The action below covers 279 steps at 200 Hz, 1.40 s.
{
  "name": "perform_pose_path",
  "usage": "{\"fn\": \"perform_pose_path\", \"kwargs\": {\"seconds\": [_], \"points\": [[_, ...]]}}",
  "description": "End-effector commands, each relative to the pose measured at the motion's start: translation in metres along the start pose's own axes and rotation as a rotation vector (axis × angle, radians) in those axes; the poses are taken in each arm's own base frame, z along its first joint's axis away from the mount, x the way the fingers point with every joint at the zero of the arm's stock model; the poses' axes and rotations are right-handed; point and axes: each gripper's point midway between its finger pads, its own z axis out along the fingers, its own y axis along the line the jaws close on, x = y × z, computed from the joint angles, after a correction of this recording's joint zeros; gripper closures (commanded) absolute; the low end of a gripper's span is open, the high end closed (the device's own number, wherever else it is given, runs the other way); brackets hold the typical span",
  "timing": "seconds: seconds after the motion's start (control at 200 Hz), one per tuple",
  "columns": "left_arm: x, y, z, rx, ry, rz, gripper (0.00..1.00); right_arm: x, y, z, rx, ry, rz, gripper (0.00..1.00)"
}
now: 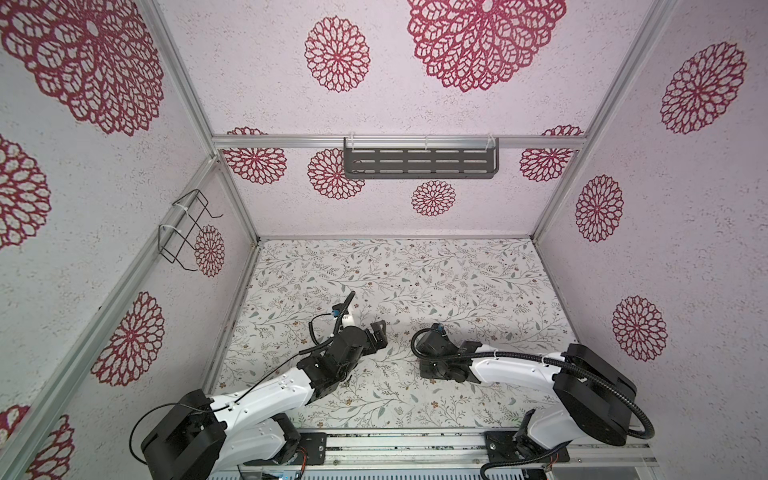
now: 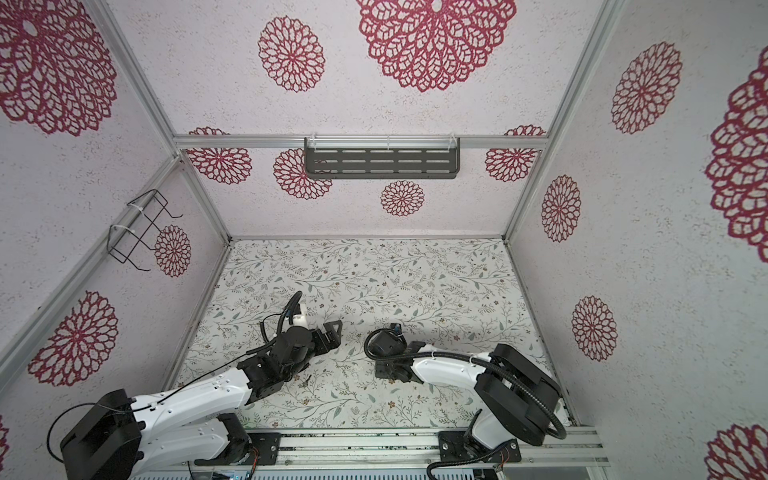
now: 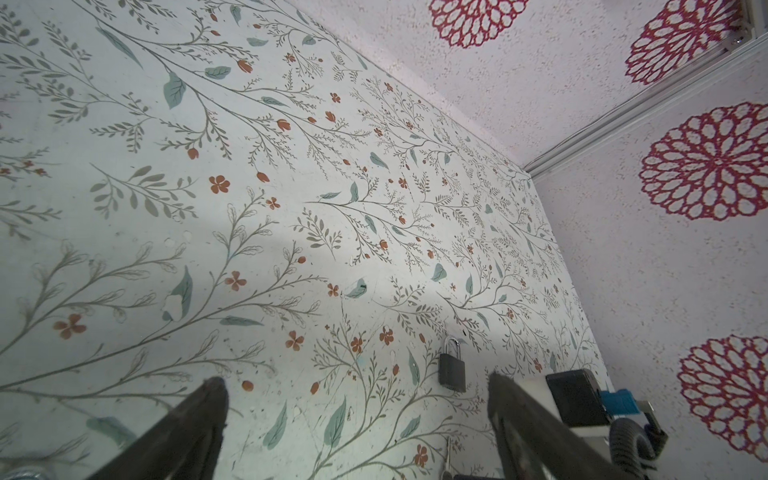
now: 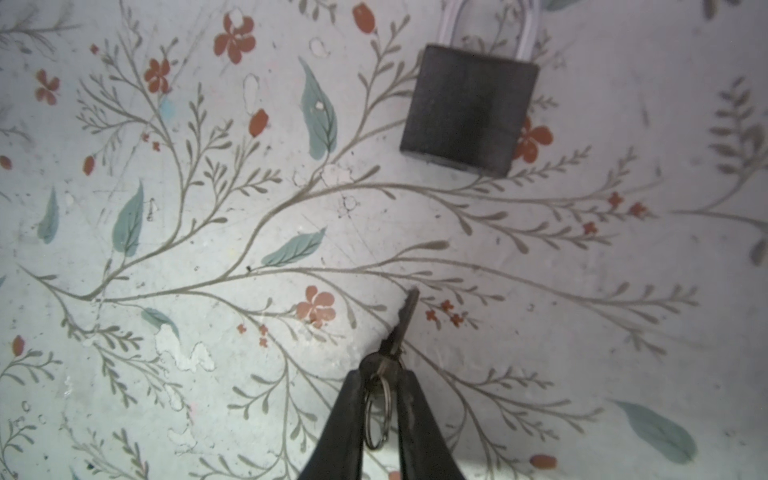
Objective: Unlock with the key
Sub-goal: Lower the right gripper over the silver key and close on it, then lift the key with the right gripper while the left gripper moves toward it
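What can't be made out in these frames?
- padlock keyhole: in the right wrist view, the lower face is too dark.
- shackle top: cut off by that view's edge.
- Both top views: padlock and key unseen, apparently under the right arm.

Matt dark padlock (image 4: 469, 110), metal key (image 4: 405, 320)
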Motion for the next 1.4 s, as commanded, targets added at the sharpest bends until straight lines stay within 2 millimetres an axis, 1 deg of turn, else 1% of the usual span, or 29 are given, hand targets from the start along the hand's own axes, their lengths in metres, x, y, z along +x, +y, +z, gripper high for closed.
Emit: {"fn": "perform_pose_path", "kwargs": {"seconds": [0.0,0.175,0.295,0.39,0.47,0.6,0.705,0.871,1.061,1.191,1.276,1.391], "points": [[-0.007,-0.013,-0.001,0.028,-0.017,-0.013,0.0,0.004,-0.016,0.003,0.057,0.005,0.004,0.85],[-0.008,-0.016,-0.002,0.043,-0.015,-0.037,0.0,-0.001,-0.014,-0.003,0.027,-0.028,0.007,0.89],[-0.007,-0.021,-0.002,0.068,-0.006,-0.069,0.0,-0.004,-0.013,-0.006,-0.005,-0.051,0.002,0.95],[-0.007,-0.026,-0.004,0.094,0.0,-0.104,0.0,-0.007,-0.01,-0.011,-0.036,-0.074,-0.021,0.99],[-0.008,-0.027,-0.006,0.108,0.003,-0.149,0.0,-0.012,-0.006,-0.017,-0.069,-0.104,-0.051,1.0],[-0.011,-0.034,-0.012,0.154,0.005,-0.227,0.0,-0.025,0.004,-0.035,-0.129,-0.173,-0.112,1.0],[-0.014,-0.044,-0.018,0.2,0.015,-0.264,0.0,-0.035,0.012,-0.051,-0.177,-0.238,-0.173,1.0],[-0.017,-0.056,-0.022,0.222,0.048,-0.265,0.0,-0.051,0.029,-0.079,-0.26,-0.34,-0.292,1.0],[-0.018,-0.08,-0.021,0.287,0.092,-0.225,0.0,-0.058,0.053,-0.109,-0.378,-0.42,-0.427,1.0],[-0.015,-0.091,-0.019,0.314,0.12,-0.184,0.05,-0.057,0.064,-0.126,-0.458,-0.468,-0.502,1.0],[-0.014,-0.099,-0.018,0.343,0.137,-0.153,0.13,-0.061,0.068,-0.136,-0.487,-0.51,-0.521,1.0],[-0.013,-0.114,-0.019,0.405,0.154,-0.114,0.21,-0.064,0.073,-0.144,-0.504,-0.536,-0.55,1.0]]}}
